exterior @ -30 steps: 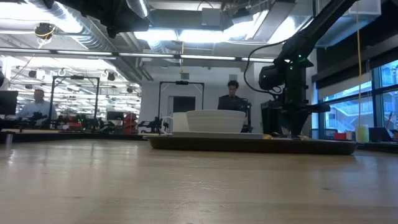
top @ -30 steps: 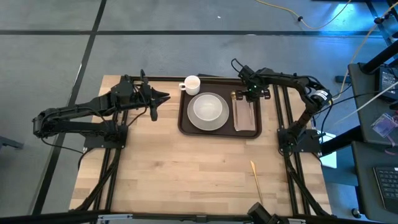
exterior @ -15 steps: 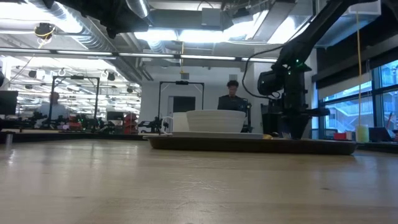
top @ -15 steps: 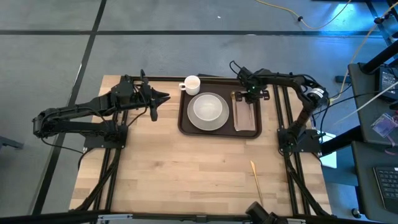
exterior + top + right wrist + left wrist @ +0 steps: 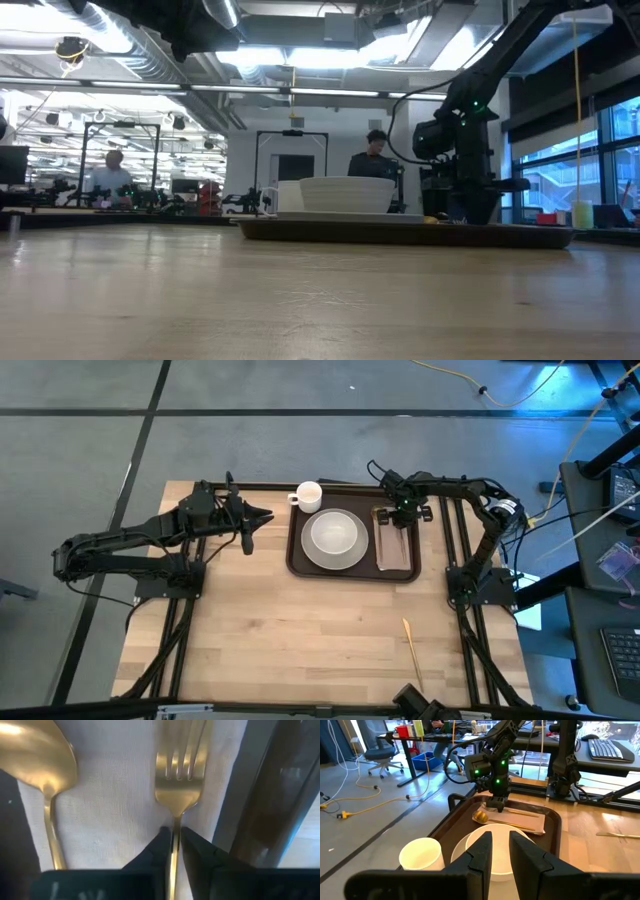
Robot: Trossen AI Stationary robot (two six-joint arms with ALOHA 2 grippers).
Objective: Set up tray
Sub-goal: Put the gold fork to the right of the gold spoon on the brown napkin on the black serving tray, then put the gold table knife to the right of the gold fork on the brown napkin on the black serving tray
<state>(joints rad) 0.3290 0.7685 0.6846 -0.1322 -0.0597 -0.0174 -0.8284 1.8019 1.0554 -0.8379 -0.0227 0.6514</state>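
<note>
The dark brown tray (image 5: 296, 555) lies at the table's far middle. It holds a white bowl on a plate (image 5: 335, 535), a white cup (image 5: 308, 493) and a pinkish-tan napkin (image 5: 397, 555). A gold spoon (image 5: 35, 755) and a gold fork (image 5: 180, 775) lie on the napkin. My right gripper (image 5: 399, 515) stands over the napkin's far end, pointing down, opening around the fork. My left gripper (image 5: 250, 523) hangs left of the tray, open and empty. My right gripper has the fork's handle just behind the neck (image 5: 173, 832) loosely between its two opening fingers. The fingers come from above, pointing down, one on each side of the thin handle. The fork lies flat on the napkin, tines toward the table's far edge.
A gold utensil (image 5: 410, 643) lies on the bare wood near the table's front right. Black frame rails (image 5: 455, 540) run along the tray's right side. People and desks show in the room behind the table.
My right gripper has come down a little over the napkin's far end, still pointing down.
</note>
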